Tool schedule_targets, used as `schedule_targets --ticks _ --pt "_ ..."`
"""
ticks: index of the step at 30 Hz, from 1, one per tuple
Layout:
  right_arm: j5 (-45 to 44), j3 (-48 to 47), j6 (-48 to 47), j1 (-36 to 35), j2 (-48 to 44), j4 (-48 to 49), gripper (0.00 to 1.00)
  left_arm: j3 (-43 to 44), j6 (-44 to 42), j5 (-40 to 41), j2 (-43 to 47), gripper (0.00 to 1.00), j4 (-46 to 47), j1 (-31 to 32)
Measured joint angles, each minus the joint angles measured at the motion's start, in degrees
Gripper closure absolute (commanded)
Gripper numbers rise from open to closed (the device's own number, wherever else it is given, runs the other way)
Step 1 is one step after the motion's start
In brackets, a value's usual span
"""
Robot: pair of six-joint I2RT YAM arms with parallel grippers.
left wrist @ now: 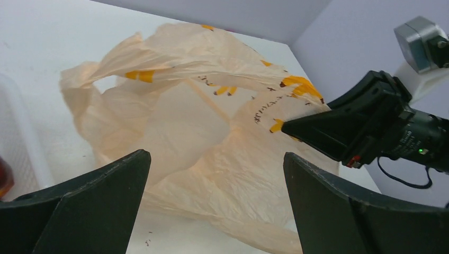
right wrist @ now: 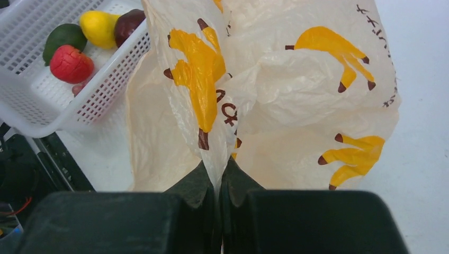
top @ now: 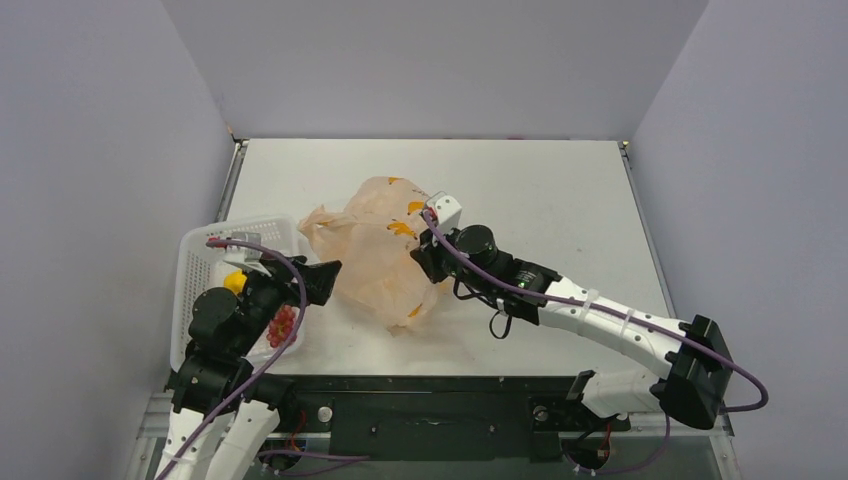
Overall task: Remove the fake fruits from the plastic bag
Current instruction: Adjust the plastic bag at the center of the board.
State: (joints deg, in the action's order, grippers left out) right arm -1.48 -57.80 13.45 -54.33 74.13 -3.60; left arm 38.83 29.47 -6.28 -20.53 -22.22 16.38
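The peach-orange plastic bag (top: 375, 255) hangs crumpled over mid-table and looks slack. My right gripper (top: 428, 252) is shut on a fold of the bag's right side; in the right wrist view the film (right wrist: 265, 84) is pinched between the closed fingers (right wrist: 197, 182). My left gripper (top: 322, 280) is open and empty at the bag's left edge, with the bag (left wrist: 212, 137) showing between its spread fingers (left wrist: 106, 185). A bright red fruit (right wrist: 70, 63) and a dark red round one (right wrist: 128, 25) lie in the white basket (right wrist: 106, 84). The red berry cluster (top: 282, 325) lies there too.
The white mesh basket (top: 200, 262) stands at the left table edge beside my left arm; it also holds a yellow fruit (right wrist: 99, 27) and a green one (right wrist: 63, 37). Grey walls close the table on three sides. The black base rail (top: 430, 410) runs along the near edge.
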Motion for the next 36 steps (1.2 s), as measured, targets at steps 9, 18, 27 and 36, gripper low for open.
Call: schedule_targets --ticks 9,18,27,36 --pt "0.44 15.91 2.58 3.52 -4.59 3.98 1.0 -2.64 0.7 -10.05 -0.98 0.05 5.66 0.02" --pt "-14.51 13.2 14.53 13.97 -4.61 -5.07 1.0 -2.89 1.81 -12.39 -5.4 0.03 6.88 0.02" --pt "-17.38 -0.44 18.6 35.95 0.39 -10.19 0.81 5.25 -1.07 -10.34 -5.6 0.03 -0.17 0.0" --pt "-17.73 -10.47 14.01 40.74 10.73 -19.43 0.36 18.03 -8.17 -7.15 -8.9 0.03 -8.76 0.0"
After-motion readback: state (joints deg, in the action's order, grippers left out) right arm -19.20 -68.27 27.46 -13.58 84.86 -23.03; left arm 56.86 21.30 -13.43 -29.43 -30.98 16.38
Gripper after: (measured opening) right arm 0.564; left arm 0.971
